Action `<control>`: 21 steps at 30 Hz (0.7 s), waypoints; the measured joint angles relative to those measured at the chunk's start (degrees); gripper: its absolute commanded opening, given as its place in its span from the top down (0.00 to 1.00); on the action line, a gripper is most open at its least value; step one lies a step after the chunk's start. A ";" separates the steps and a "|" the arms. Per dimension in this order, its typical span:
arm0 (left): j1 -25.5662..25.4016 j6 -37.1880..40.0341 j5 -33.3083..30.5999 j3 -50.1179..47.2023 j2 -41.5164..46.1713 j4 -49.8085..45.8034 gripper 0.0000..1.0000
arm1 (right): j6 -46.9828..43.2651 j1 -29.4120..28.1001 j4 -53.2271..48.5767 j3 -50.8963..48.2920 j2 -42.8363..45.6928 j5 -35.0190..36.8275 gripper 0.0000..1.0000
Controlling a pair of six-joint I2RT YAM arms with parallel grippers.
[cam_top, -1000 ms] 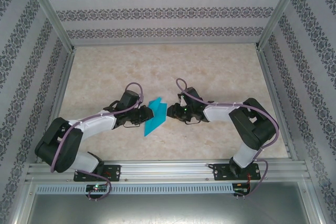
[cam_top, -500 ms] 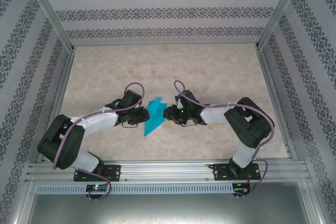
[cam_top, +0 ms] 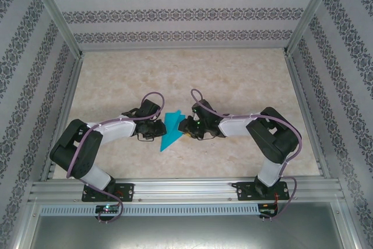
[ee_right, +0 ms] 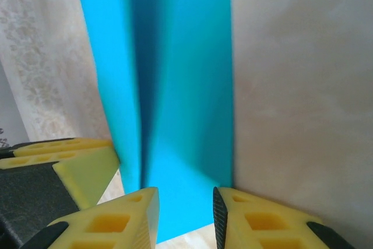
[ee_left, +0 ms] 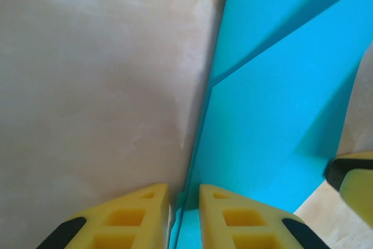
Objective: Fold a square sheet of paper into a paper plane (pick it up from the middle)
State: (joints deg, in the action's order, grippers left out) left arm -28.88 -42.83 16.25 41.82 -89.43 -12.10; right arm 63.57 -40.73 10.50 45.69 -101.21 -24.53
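Well, I have the paper plane [cam_top: 171, 133] at the middle of the table [cam_top: 245, 80], caught between my two arms. My left gripper [ee_left: 184, 193] is narrow, straddling one edge of it. My right gripper [ee_right: 185, 197] straddles the opposite edge, and I cannot tell whether it grips. The pointed nose and diagonal folds look made; I judge the wing folds remain

The top camera is looking down from behind; both wrist cameras are facing the paper plane [cam_top: 171, 129] closely.
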 measured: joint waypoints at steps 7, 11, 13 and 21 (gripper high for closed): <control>0.00 0.00 0.17 0.04 0.00 0.02 0.75 | 1.81 -0.74 -1.92 1.03 -0.37 2.08 0.63; 0.00 0.00 0.22 0.04 0.00 0.04 0.75 | 1.46 -0.61 -5.81 1.03 2.36 4.55 0.63; 0.00 0.02 0.37 0.07 0.00 0.04 0.75 | 1.49 -0.37 -6.01 0.85 3.06 4.79 0.62; 0.00 0.00 0.68 0.09 0.00 0.09 0.75 | 2.14 -0.37 -6.08 0.37 2.73 5.44 0.62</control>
State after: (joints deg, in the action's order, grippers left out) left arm -28.88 -42.83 16.93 41.91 -89.43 -12.01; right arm 65.71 -41.10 4.43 46.06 -98.48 -19.09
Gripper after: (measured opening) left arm 0.255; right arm 0.381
